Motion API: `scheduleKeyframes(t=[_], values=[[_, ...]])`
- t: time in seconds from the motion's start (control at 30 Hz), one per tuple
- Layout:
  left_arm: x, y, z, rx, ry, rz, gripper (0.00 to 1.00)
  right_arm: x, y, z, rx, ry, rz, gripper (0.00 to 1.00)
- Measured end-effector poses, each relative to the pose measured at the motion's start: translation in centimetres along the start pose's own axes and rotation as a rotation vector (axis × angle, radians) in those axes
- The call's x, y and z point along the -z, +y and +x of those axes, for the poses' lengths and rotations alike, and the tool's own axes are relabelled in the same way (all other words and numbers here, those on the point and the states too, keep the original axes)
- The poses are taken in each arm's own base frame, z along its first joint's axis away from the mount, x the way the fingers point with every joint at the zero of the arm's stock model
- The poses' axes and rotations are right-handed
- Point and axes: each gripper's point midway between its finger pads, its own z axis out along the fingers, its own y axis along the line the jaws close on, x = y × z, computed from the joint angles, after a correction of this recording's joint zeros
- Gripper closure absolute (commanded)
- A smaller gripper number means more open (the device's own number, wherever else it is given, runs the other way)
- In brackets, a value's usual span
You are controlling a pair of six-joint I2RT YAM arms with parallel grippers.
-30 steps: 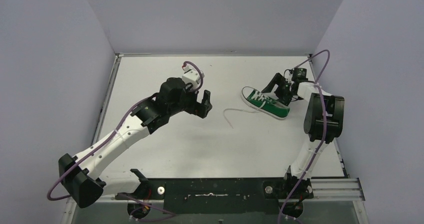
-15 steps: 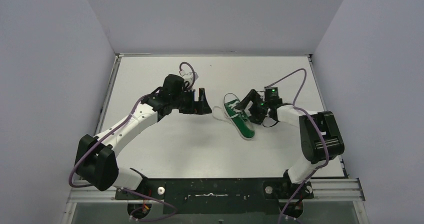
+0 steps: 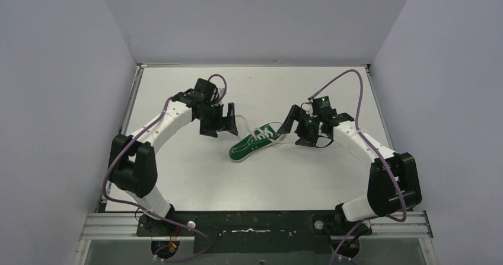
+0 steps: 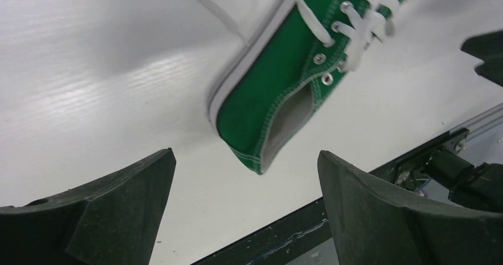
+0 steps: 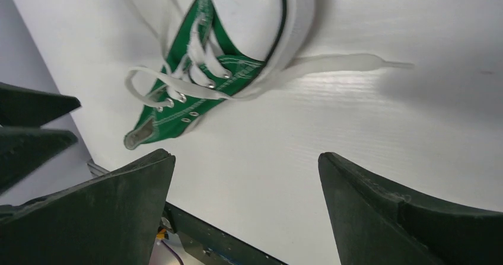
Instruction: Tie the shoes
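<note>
The green sneaker is seen at the middle of the top view, laid on the white table, toe cap toward the upper right and heel toward the lower left. Its white laces are loose, with one end trailed flat across the tabletop. The left gripper is spread wide (nothing is held) just left of the sneaker. The right gripper is likewise spread and empty, just right of the toe.

sneaker toe: cut off, top edge (both wrist views); lace tip: blurred
</note>
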Motion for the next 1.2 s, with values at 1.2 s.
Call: scheduleKeyframes(t=[1.2], values=[[-3.1, 2.0, -8.5, -0.024, -0.040, -0.010, 0.12, -5.5, -5.8, -4.5, -0.390, 0.134, 0.210, 0.05]])
